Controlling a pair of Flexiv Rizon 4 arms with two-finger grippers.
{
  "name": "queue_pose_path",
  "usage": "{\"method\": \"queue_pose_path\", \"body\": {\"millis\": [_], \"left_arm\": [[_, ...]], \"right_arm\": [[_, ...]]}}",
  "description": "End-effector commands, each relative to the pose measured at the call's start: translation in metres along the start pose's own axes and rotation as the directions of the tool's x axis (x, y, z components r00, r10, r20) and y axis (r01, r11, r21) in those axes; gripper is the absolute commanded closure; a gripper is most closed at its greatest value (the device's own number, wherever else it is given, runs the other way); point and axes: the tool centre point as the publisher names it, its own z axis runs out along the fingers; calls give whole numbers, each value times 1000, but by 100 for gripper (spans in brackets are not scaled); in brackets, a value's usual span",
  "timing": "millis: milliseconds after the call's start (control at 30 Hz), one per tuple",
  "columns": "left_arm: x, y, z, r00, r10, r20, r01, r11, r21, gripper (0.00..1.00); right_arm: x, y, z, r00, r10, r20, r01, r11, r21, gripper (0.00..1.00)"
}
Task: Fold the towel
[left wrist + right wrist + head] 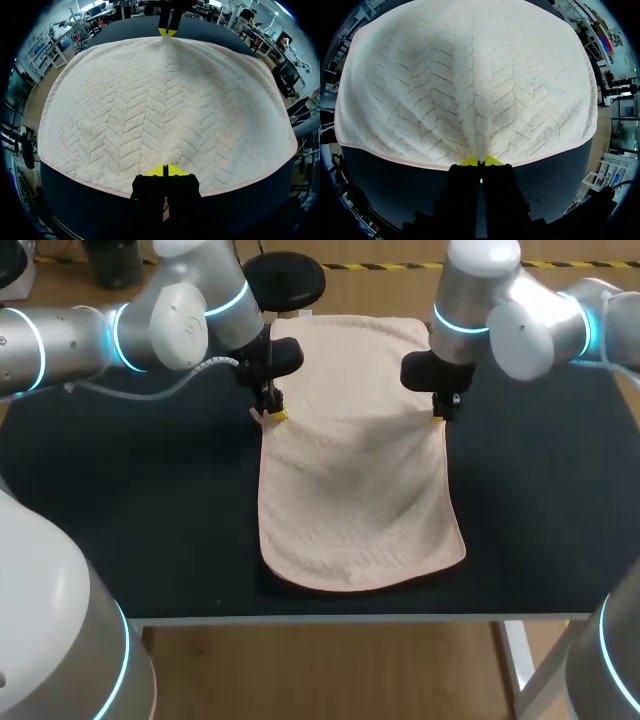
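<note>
The cream towel [355, 480] lies flat on the dark table [130, 530], with the left gripper [272, 412] and right gripper [442, 410] each pinching a side edge tight, so the fold seems just starting and both must lift together.

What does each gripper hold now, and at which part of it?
Both hold the towel. The left gripper pinches one long edge, the right gripper the opposite long edge, each roughly midway along it.

Left tool [274, 414] and right tool [440, 416], both closed, level.
</note>
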Motion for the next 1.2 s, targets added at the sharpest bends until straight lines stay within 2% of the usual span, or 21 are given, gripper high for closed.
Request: {"method": "queue_pose_path", "body": {"millis": [33, 167, 267, 467, 567, 700, 767, 1033, 1200], "left_arm": [[6, -1, -14, 1000, -2, 20, 2, 1000, 16, 100], [3, -5, -30, 999, 7, 46, -8, 1000, 27, 100], [-2, -10, -52, 997, 7, 82, -11, 999, 49, 100], [-17, -29, -123, 978, 14, 209, -43, 990, 133, 100], [-29, -38, -156, 962, 1, 274, -46, 987, 157, 100], [-47, -48, -204, 925, -30, 380, -45, 981, 187, 100], [-57, -53, -227, 904, -37, 426, -53, 979, 198, 100], [-91, -70, -297, 809, 16, 588, -113, 985, 129, 100], [-103, -81, -336, 748, 70, 660, -168, 982, 86, 100]], "right_arm": [[1, -1, -8, 1000, 3, 13, -3, 1000, -5, 100], [-2, 1, -24, 999, 4, 47, -4, 1000, -12, 100], [-11, -4, -47, 995, 17, 101, -16, 1000, -14, 100], [-35, -5, -100, 978, -15, 208, 21, 999, -26, 100], [-55, 0, -132, 960, -27, 280, 40, 998, -40, 100], [-83, 5, -186, 922, -21, 387, 60, 994, -89, 100], [-97, 9, -211, 901, -38, 432, 82, 993, -84, 100], [-145, 20, -297, 803, -72, 592, 149, 985, -82, 100], [-159, 29, -340, 738, -70, 671, 178, 980, -93, 100]]}}
